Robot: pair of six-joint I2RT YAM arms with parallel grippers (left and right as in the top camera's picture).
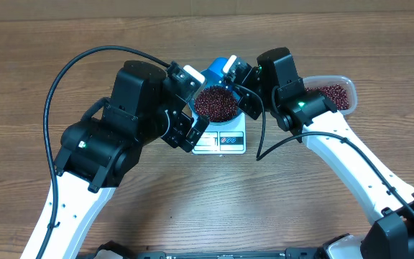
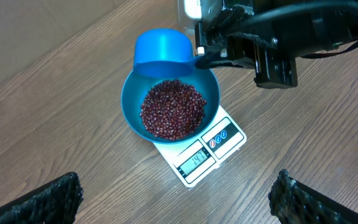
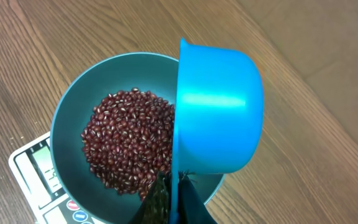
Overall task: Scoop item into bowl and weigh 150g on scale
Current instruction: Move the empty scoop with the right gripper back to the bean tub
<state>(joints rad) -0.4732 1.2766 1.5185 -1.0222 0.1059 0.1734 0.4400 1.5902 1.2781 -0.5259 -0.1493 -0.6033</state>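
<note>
Now — right hand: fingers pressed together on the thin handle of a small blue scoop, seen at the bottom edge of its own wrist view.
Scoop: turned on its side, mouth facing the bowl, hanging over the bowl's far rim; from the left wrist view its inside shows plain blue.
Left hand: fingers spread wide apart, gripping nothing; from overhead it hovers just beside the bowl's left side, one finger toward the back, one toward the front.
Bowl: round, deep and blue, upright on the scale and covering most of its platform.
Beans: a loose dark red-brown heap in the bottom of the bowl, well below the rim.
Scale: flat, white and square under the bowl, only its front strip with the buttons showing.
Display: lit with digits — too small to read with certainty.
Tub: clear plastic, behind the right arm at the right of the overhead view, more beans inside.
Surface: brown wood grain, carrying the scale and the tub.
</note>
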